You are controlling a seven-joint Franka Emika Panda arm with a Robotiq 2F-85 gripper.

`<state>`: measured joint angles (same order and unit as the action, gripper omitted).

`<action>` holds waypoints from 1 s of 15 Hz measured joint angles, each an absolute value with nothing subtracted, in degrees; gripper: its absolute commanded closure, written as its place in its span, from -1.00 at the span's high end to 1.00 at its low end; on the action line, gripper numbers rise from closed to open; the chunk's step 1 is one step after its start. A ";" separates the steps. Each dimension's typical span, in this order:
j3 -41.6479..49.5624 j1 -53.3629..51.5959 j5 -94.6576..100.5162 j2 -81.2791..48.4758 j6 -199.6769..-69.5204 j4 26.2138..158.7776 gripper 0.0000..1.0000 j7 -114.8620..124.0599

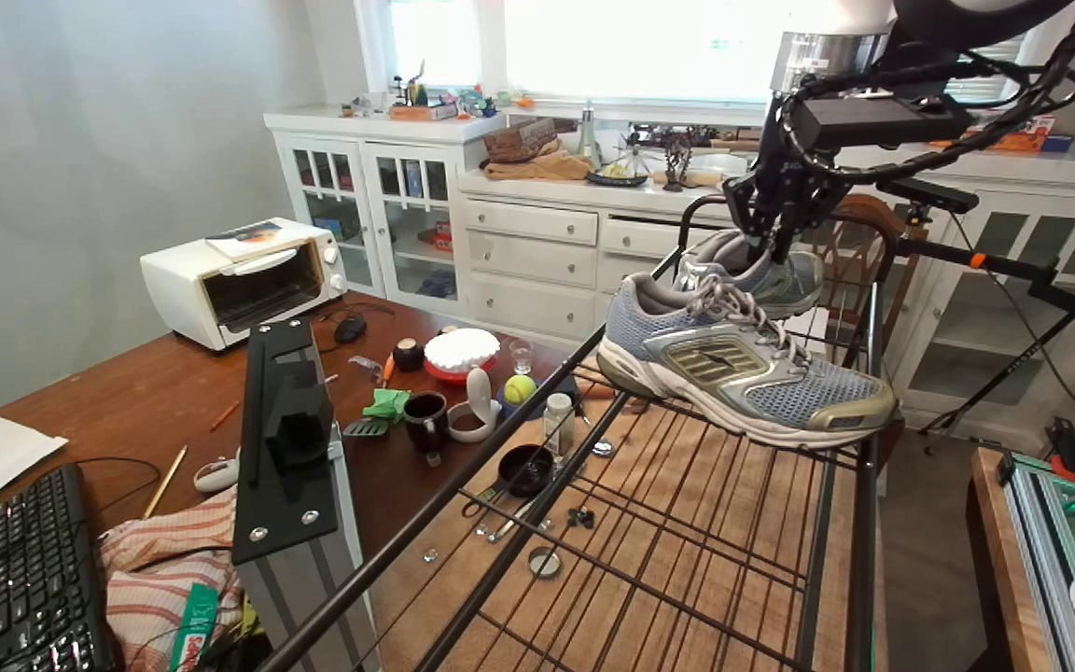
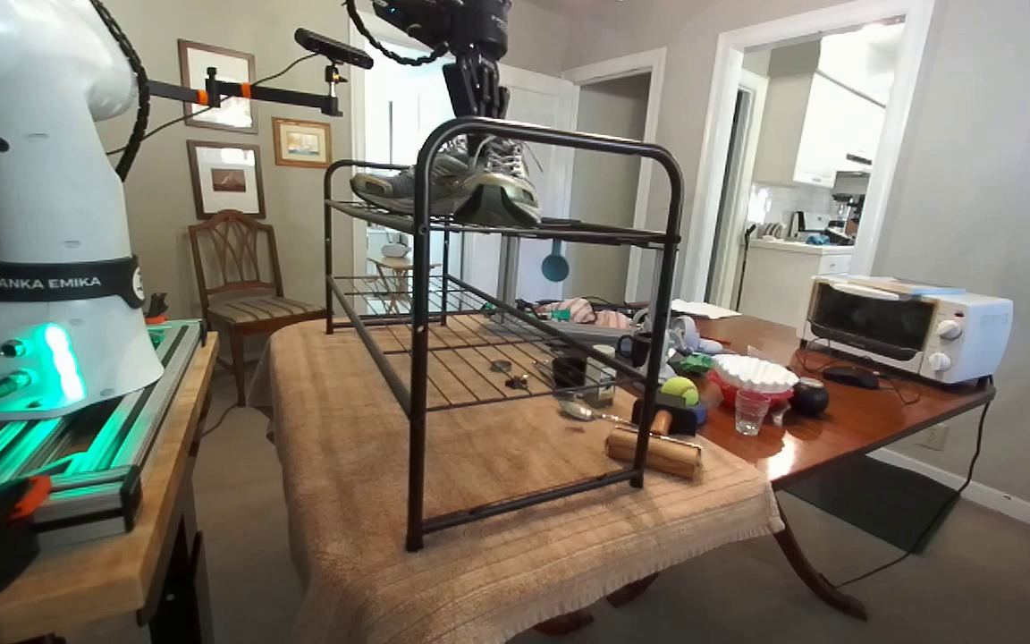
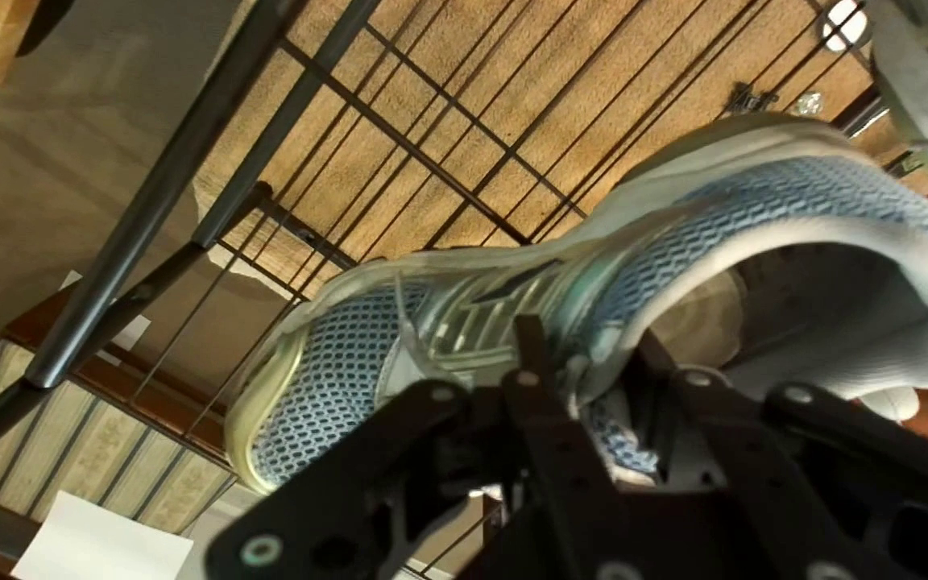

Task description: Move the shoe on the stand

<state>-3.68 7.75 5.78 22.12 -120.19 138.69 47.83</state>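
The grey mesh shoe [image 1: 799, 285] is at the top level of the dark metal stand [image 1: 521, 534], near its curved end bar. It shows toe-on in an exterior view [image 2: 497, 201] and from the side in the wrist view [image 3: 472, 314]. My gripper [image 3: 589, 334] is shut on its upper, one finger inside the opening and one outside over the laces. The gripper also shows in both exterior views [image 1: 766, 245] [image 2: 479, 134], pointing down. I cannot tell whether the sole touches the grid. The twin shoe [image 1: 743, 364] stands beside it on the grid.
The stand's raised end bar [image 2: 560, 134] rises close to the gripper. Below is a towel-covered table [image 2: 345, 429] with a bottle [image 1: 557, 420], a wooden roller [image 2: 658, 452] and small items. A toaster oven [image 1: 239, 280] stands farther off. A camera arm [image 2: 282, 94] reaches nearby.
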 measured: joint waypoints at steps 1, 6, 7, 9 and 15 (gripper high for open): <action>-3.58 7.75 5.85 22.21 -120.30 138.74 -0.95 46.97; -2.44 7.73 5.97 22.77 -124.10 139.75 -0.92 38.75; -2.11 7.73 5.97 22.97 -124.98 140.10 -0.92 36.55; -1.35 7.71 5.85 23.34 -126.79 140.88 -0.92 31.78; 1.31 7.05 4.88 25.38 -127.98 142.68 -0.92 15.97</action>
